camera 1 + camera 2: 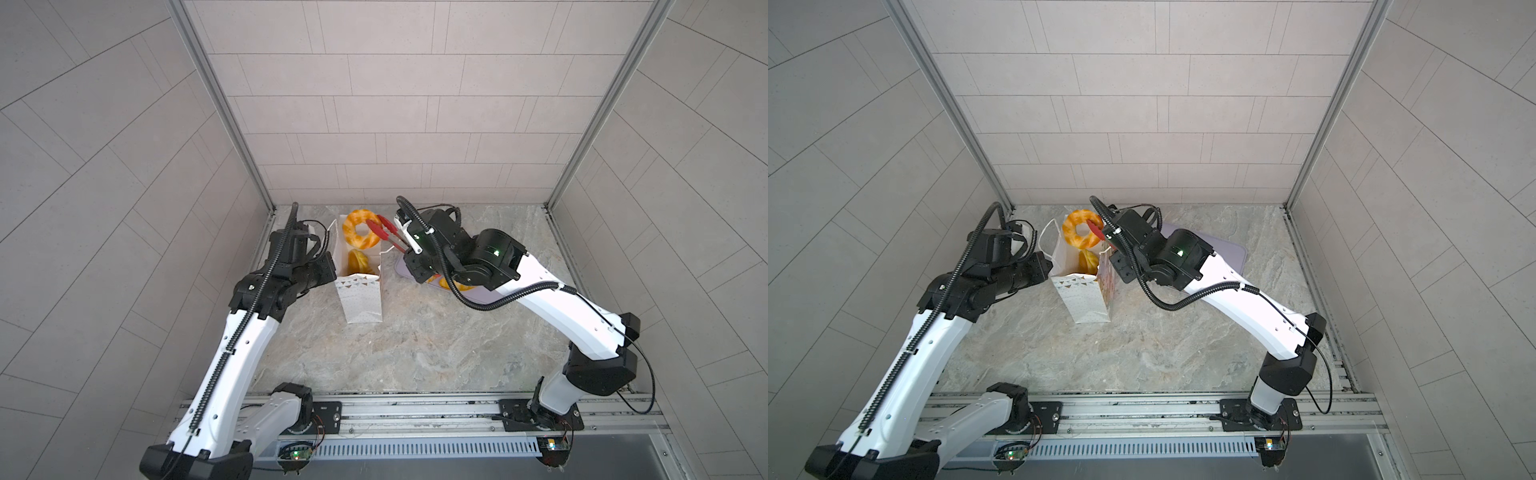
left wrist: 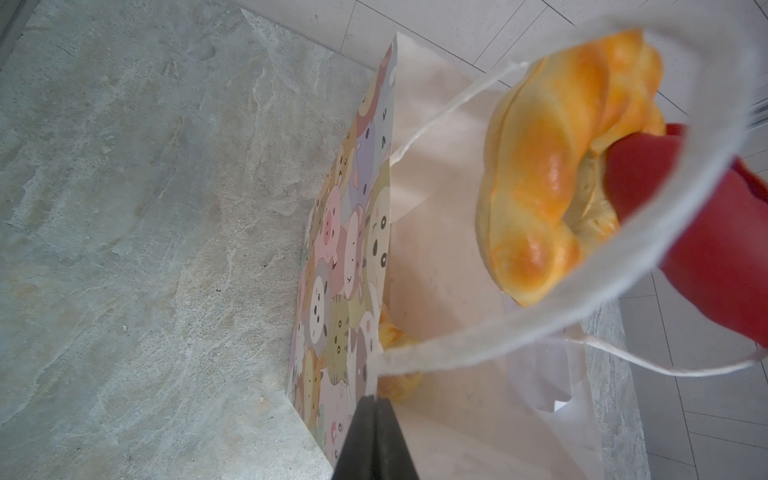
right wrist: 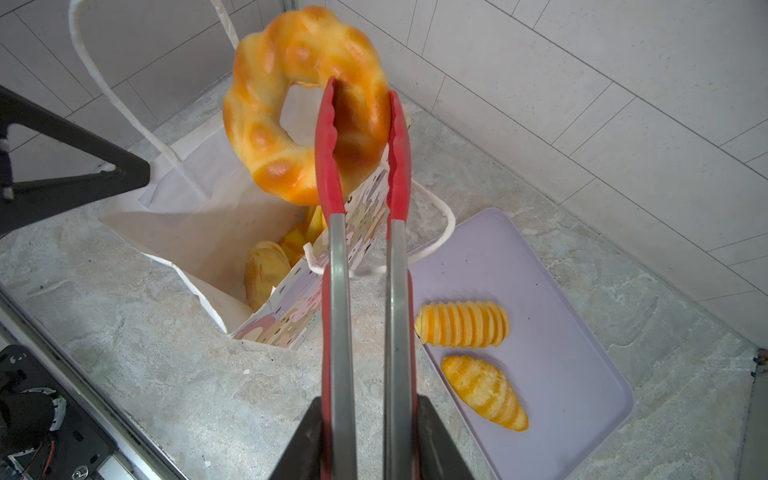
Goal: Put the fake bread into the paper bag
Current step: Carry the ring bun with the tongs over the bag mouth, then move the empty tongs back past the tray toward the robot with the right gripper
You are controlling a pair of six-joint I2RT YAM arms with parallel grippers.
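The job looks a little past halfway. The ring-shaped bread [image 3: 249, 124] hangs in the air just above the open mouth of the paper bag [image 1: 360, 299], pinched between the red tips of the tongs [image 3: 340, 270], so it is not yet inside. The right tool [image 3: 370, 440] is clenched around the steel arms of the tongs and squeezes them onto the ring. The left tool [image 2: 374, 440] is pinched tight on the bag's rim where a string handle [image 2: 478, 345] comes off, which seems to keep the mouth spread. Inside the bag lie a pale loaf [image 3: 266, 270] and some orange pieces [image 3: 303, 237] behind it, at least two breads in all; anything deeper is hidden by the bag's walls. The lilac tray [image 3: 561, 270] sits on the tabletop [image 1: 415, 353] just beside the bag and holds two breads: a ridged loaf [image 3: 461, 324] and a striped loaf [image 3: 484, 392], lying near each other but apart. What is left, then, is to lower and drop the ring, and after that to carry over those two.
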